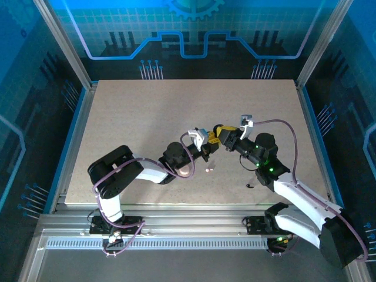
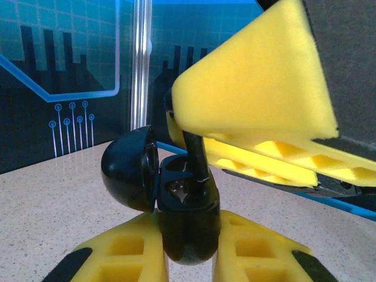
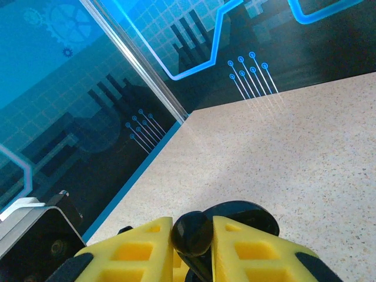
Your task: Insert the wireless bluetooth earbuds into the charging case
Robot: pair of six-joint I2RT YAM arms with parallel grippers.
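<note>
Seating a black bud (image 2: pixel 196 154) into the open case (image 2: pixel 182 197) above the table (image 1: pixel 147 117), with left gripper (image 2: pixel 188 235) clamped tight on the case and right gripper (image 3: pixel 192 228) pinched narrow on the black bud (black bud (image 1: pixel 210 169) loose nearby), likely needing next a straight push home, then release.

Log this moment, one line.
left gripper shut on black case | right gripper shut on black earbud, at case | black earbud on table

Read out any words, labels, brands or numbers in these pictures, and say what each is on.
No readable text: the black charging case, black earbud, table and blue backdrop bear no words, brands or numbers. The backdrop's pattern is circuit lines and a gear.
</note>
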